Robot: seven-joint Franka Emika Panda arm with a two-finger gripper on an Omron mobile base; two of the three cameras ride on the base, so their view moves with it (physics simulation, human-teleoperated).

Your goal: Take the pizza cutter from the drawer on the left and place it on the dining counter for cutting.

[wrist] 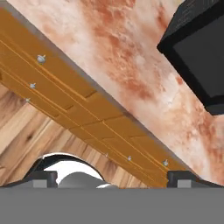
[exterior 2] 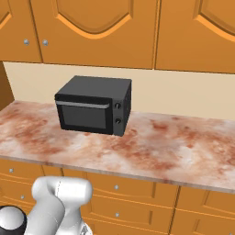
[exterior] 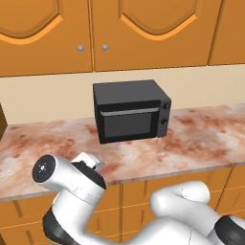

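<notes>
The drawers run in a band of orange-wood panel fronts under the worktop edge, each with a small round silver knob, and every front in view is closed flush. Which of them is the task's drawer cannot be told from these like fronts. In the right base view the same drawer fronts sit in three rows below the stone edge, the near ones partly behind the arm.

The gripper is spread wide, its two dark fingertips far apart at either side of the hand view, with nothing between them and nothing held. It hangs in front of the cabinet face, clear of the drawer fronts, over a wood-plank floor.

Above the drawers lies the narrow marbled worktop, reddish-brown and cream. A black microwave stands on it near the far wall, door closed, two round dials at its right side, with bare stone to its left and right. A cream wall strip rises behind it, and orange upper cabinets with arched panels and small silver knobs hang above.

In the left base view the white arm folds low in the near foreground, its upper part overlapping the worktop's near edge.
</notes>
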